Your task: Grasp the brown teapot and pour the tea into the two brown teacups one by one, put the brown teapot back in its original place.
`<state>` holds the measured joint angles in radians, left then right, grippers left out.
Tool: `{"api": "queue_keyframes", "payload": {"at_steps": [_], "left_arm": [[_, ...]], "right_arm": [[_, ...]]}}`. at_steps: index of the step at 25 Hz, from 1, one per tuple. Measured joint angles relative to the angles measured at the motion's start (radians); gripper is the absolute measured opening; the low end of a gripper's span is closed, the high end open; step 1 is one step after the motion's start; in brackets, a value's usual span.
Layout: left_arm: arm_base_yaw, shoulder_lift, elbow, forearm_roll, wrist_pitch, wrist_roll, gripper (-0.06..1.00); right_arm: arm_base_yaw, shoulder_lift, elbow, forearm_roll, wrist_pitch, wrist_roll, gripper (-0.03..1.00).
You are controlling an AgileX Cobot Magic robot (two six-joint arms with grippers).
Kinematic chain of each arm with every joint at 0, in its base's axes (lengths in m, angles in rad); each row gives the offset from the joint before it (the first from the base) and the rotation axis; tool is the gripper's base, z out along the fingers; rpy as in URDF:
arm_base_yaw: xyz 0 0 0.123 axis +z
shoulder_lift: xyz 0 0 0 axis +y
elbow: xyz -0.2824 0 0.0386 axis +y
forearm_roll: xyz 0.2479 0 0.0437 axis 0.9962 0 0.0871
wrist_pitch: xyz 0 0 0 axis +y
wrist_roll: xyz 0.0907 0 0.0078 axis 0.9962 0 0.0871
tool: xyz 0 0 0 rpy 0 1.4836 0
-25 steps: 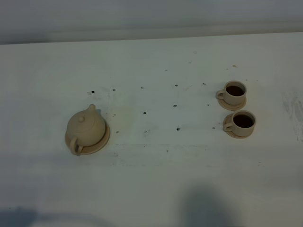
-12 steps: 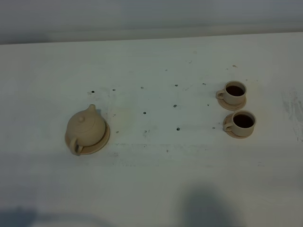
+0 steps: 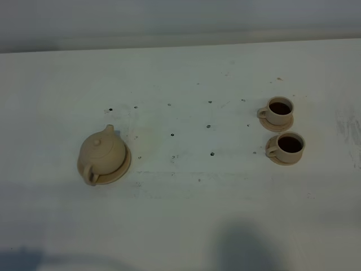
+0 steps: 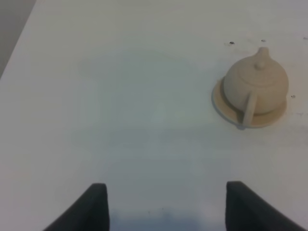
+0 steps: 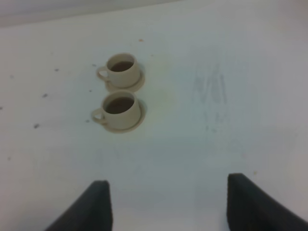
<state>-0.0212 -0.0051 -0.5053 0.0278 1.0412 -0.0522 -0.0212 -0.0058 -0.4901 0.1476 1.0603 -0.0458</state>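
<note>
Teapot [image 3: 102, 151] sat on its saucer [image 3: 120, 170], left part of the white desk [image 3: 186, 226]. Squat, domed, pale tan clay; knobbed lid on; short spout toward the far edge, loop handle toward the near edge, overhanging the saucer rim. Upright.

Two cups [image 3: 280, 110] [image 3: 289, 144] stood at the right, one behind the other, each on its own small saucer, handles to the left. Both held dark liquid. Their saucers lay just beside each other; touching or not, could not tell.

Left claw [image 4: 166, 204] hung wide, empty, well back from the teapot [image 4: 256, 84] and off to its side. Right claw [image 5: 168, 204] also wide, empty, well apart from the cups [image 5: 121, 69] [image 5: 119, 110].

Broad bare stretch of desk between teapot and cups, only small dark specks on it. Far desk edge ran well behind everything. Desk's side edge showed in the left wrist view, well clear of the teapot.
</note>
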Motion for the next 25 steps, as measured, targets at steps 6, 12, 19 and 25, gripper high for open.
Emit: {"api": "queue_keyframes", "payload": {"at_steps": [6,12,19,25], "left_arm": [[0.0,0.0,0.0,0.0,0.0,0.0,0.53],[0.0,0.0,0.0,0.0,0.0,0.0,0.53],[0.0,0.0,0.0,0.0,0.0,0.0,0.53],[0.0,0.0,0.0,0.0,0.0,0.0,0.53]], "right_arm": [[0.062,0.0,0.0,-0.003,0.0,-0.005,0.54],[0.066,0.0,0.0,-0.005,0.002,-0.026,0.54],[0.066,0.0,0.0,-0.008,0.003,-0.033,0.54],[0.063,0.0,0.0,0.015,0.003,-0.034,0.54]]}}
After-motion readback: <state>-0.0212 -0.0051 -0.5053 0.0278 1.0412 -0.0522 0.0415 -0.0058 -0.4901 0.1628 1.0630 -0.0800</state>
